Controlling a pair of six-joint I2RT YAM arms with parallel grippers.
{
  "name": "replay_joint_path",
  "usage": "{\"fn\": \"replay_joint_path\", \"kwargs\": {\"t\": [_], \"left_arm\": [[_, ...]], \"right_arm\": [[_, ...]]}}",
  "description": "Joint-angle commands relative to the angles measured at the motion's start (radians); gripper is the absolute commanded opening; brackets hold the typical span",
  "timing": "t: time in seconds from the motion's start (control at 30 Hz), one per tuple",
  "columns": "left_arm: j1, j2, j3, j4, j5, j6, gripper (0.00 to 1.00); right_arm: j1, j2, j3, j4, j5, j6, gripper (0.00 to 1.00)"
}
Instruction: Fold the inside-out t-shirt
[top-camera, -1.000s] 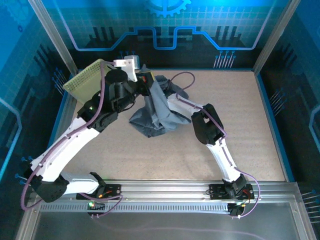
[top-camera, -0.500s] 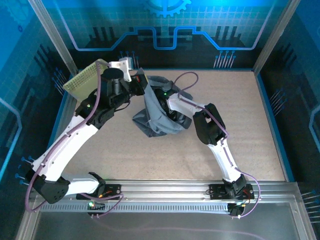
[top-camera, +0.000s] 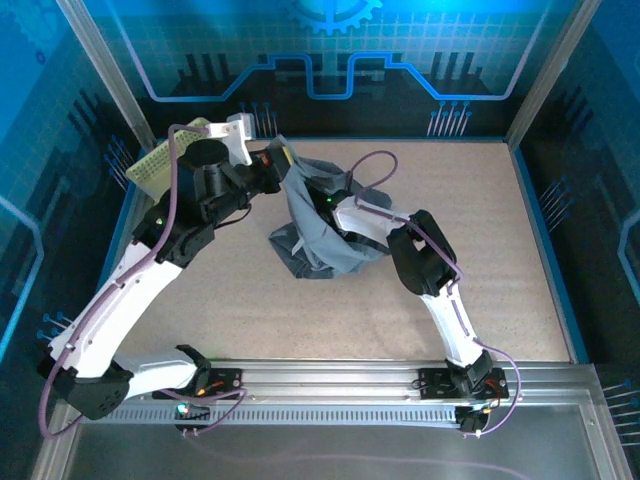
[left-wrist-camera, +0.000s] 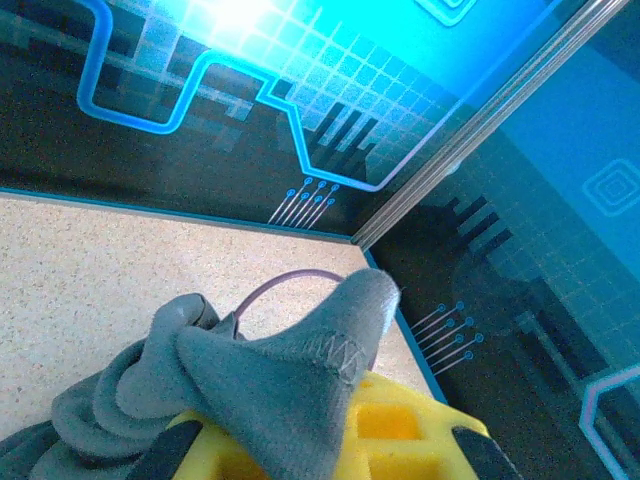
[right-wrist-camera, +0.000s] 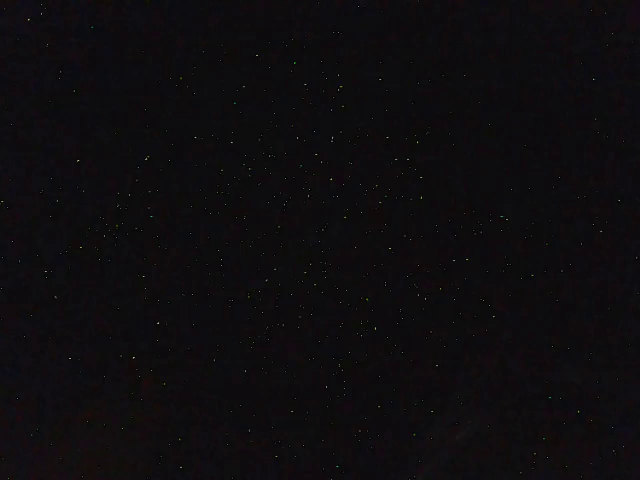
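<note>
The inside-out t-shirt (top-camera: 318, 240) is held up in a bunch toward the far edge of the worktop (top-camera: 480, 250), a bit left of the middle. Its top end is pinched by the left gripper (top-camera: 283, 160), which is clamped down tight on the fabric. The lower folds are slumped on the worktop just below that. From the left wrist view, a grey fold with a stitched hem (left-wrist-camera: 270, 380) is seen draped over the yellow fingers (left-wrist-camera: 400, 435).

The right gripper (top-camera: 330, 205) is shoved into the middle of the hanging cloth and mostly swallowed by it. Whether it's apart or together can't be told, and its own wrist view is too dark to help.

The surface is a beige speckled board, boxed in by a blue rim and aluminium posts. A pale yellow-green lattice basket (top-camera: 150, 165) is standing upright on the worktop at the far-left corner, just behind the left arm. The walls are lit bright blue with circuit-style line patterns, and purple cables are looped along both arms.
</note>
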Motion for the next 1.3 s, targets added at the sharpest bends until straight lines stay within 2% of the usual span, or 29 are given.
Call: {"fn": "replay_joint_path", "kwargs": {"t": [0.0, 0.1, 0.13, 0.23, 0.33, 0.53, 0.63, 0.9, 1.03, 1.1, 1.13, 1.2, 1.27], "left_arm": [[0.002, -0.031, -0.027, 0.024, -0.024, -0.004, 0.0], [0.004, -0.026, -0.039, 0.001, -0.077, 0.013, 0.0], [0.005, -0.021, -0.042, -0.012, -0.1, 0.021, 0.01], [0.017, 0.007, -0.06, -0.05, -0.176, 0.052, 0.01], [0.053, 0.051, -0.103, -0.073, -0.204, 0.058, 0.01], [0.168, 0.219, -0.157, -0.124, -0.158, 0.035, 0.02], [0.195, 0.334, -0.145, -0.145, -0.11, 0.056, 0.02], [0.184, 0.532, -0.113, -0.211, 0.024, 0.106, 0.15], [0.153, 0.533, -0.137, -0.204, 0.035, 0.155, 0.31], [0.126, 0.483, -0.172, -0.155, 0.041, 0.201, 0.44], [0.111, 0.446, -0.205, -0.116, 0.049, 0.226, 0.53], [0.1, 0.362, -0.279, -0.004, 0.13, 0.271, 0.71], [0.1, 0.288, -0.361, 0.117, 0.262, 0.299, 0.83]], "right_arm": [[0.026, 0.052, -0.091, -0.11, -0.032, 0.008, 0.61], [0.023, 0.008, -0.152, -0.055, -0.037, 0.003, 0.34], [0.021, -0.011, -0.182, -0.026, -0.041, 0.003, 0.22], [0.024, -0.107, -0.303, 0.103, -0.034, -0.023, 0.02], [0.031, -0.236, -0.431, 0.278, -0.037, -0.097, 0.0], [0.082, -0.465, -0.531, 0.417, 0.015, -0.26, 0.0], [0.092, -0.565, -0.606, 0.528, -0.039, -0.33, 0.0], [0.08, -0.765, -0.764, 0.791, -0.236, -0.461, 0.0], [0.059, -0.805, -0.808, 0.897, -0.372, -0.502, 0.0], [0.061, -0.811, -0.815, 0.912, -0.388, -0.525, 0.0], [0.061, -0.812, -0.821, 0.918, -0.389, -0.535, 0.0], [0.058, -0.814, -0.836, 0.938, -0.399, -0.554, 0.0], [0.057, -0.816, -0.852, 0.959, -0.407, -0.57, 0.0]]}}
